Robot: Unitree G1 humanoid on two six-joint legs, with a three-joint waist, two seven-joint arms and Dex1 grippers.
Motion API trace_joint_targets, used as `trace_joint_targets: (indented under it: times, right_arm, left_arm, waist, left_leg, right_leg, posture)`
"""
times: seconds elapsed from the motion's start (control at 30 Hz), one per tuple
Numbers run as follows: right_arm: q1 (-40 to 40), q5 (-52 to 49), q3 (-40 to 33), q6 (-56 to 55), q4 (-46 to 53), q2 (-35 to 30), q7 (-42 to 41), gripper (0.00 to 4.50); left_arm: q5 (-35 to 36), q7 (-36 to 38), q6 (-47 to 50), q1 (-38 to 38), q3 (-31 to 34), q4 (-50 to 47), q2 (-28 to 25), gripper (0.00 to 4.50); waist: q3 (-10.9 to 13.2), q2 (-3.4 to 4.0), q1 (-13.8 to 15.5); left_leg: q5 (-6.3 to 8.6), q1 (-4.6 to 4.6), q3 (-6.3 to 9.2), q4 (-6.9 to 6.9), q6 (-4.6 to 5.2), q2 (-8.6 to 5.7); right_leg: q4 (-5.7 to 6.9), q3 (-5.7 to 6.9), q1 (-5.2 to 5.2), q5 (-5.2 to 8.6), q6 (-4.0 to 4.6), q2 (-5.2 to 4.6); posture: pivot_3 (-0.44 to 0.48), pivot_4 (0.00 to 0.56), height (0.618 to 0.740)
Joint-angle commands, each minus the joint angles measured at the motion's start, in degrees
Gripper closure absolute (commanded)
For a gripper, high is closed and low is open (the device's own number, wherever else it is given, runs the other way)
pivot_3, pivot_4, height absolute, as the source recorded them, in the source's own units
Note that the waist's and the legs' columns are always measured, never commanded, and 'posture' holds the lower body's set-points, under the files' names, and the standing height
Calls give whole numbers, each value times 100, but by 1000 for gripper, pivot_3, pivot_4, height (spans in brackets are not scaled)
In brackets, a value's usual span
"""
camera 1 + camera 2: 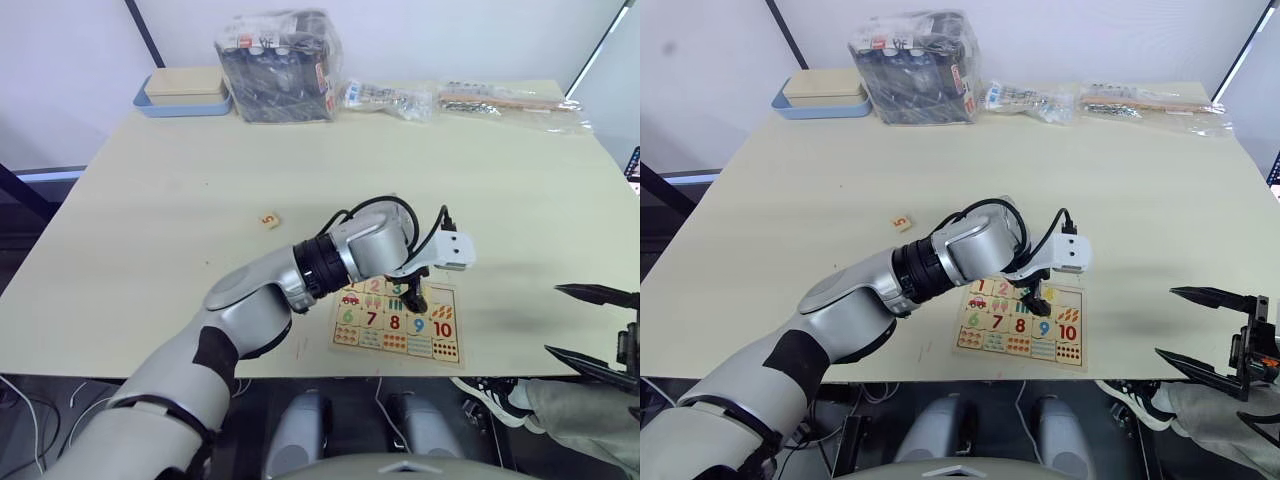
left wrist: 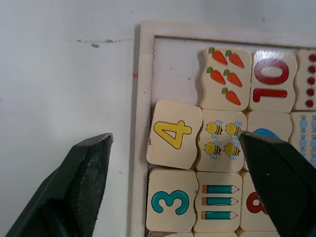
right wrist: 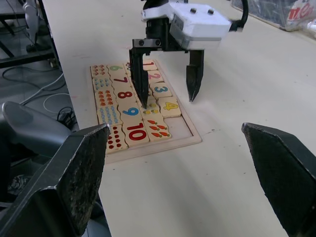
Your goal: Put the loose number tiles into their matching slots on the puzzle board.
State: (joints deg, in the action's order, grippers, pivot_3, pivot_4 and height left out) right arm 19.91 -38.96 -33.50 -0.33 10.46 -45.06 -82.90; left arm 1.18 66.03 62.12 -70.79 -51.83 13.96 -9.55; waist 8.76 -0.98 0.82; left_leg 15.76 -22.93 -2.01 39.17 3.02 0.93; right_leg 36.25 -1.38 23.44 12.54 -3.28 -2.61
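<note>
The puzzle board (image 2: 143,98) lies near the table's front edge, right of centre. My left gripper (image 3: 168,94) hangs open just above it, fingers straddling the yellow "4" tile (image 2: 174,133). That tile lies slightly askew in its slot, next to the "3" tile (image 2: 169,201) and against the board's rim. The neighbouring slot (image 2: 175,64) beside the carrots is empty. One loose number tile, an orange "5" (image 1: 269,220), lies on the table to the left of the board. My right gripper (image 1: 590,325) is open and holds nothing, above the table's front right part.
At the table's back stand a blue tray with a beige box (image 1: 185,95), a plastic-wrapped pack (image 1: 278,65) and clear bags of small parts (image 1: 385,97). A person's shoe (image 1: 490,395) shows below the front edge.
</note>
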Motion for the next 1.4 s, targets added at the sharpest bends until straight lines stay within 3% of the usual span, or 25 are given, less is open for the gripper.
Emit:
trace_joint_targets:
  times: [0.03, 0.17, 0.43, 0.53, 0.67, 0.8, 1.03, 1.4]
  right_arm:
    - [5, -44, -47, -54, 180, 7, 37, 0]
    - [-12, -39, -22, -66, 174, 33, 63, 0]
    - [-11, -29, 37, -70, 192, 73, 107, 0]
    - [-8, -36, 49, -54, 216, 68, 122, 0]
    - [12, -45, 22, -33, 235, 51, 129, 0]
    - [57, -51, -3, -22, 269, 51, 140, 0]
    - [123, -63, -19, -27, 308, 58, 169, 0]
    - [150, -59, 11, -44, 335, 84, 212, 0]
  left_arm:
    - [277, 44, -23, -173, 808, -285, -157, 54]
    - [770, 202, -962, 297, 1706, -272, -327, 54]
    - [453, 306, -3041, 840, 1721, 468, -449, 54]
    - [281, 328, -3633, 966, 1684, 828, -417, 856]
    - [-138, 191, -4789, 1095, 1578, 1569, -305, 2648]
    - [-423, 171, -5339, 1112, 1606, 2033, -145, 4394]
    - [-679, 199, -5727, 1098, 1696, 2380, 24, 4394]
    - [-834, 458, -5828, 1261, 1702, 2172, -29, 4394]
  waist:
    - [1, 1, -2]
    - [-4, 9, -4]
    - [-3, 7, 19]
    - [-3, 7, 15]
    - [-3, 7, 5]
    - [-3, 6, 11]
    - [-3, 6, 10]
    - [-3, 6, 6]
  left_leg:
    - [0, 0, 0, 0, 0, 0]
    - [0, 2, 1, 0, 0, 11]
    - [0, 2, -1, 4, 0, 0]
    - [0, 2, -1, 4, 0, -10]
    - [0, 4, -1, 4, 0, -10]
    - [0, 3, -1, 4, 0, -12]
    - [1, 1, 1, 4, 2, -12]
    - [1, 2, 1, 4, 2, -12]
  right_leg:
    - [1, 0, 0, 0, 0, 0]
    - [2, 0, 0, 0, 0, 0]
    - [6, 0, -1, -1, -2, -4]
    - [5, -2, -1, -1, -2, -6]
    - [6, -3, -2, -1, -2, -5]
    - [6, -2, -1, -1, -3, -5]
    - [6, -2, -1, -1, -3, -6]
    - [7, -2, -1, -1, -3, -6]
  posture:
    - [0, 150, 740]
    - [0, 150, 740]
    - [0, 150, 740]
    - [0, 150, 740]
    - [0, 150, 740]
    - [0, 150, 740]
    - [0, 150, 740]
    - [0, 150, 740]
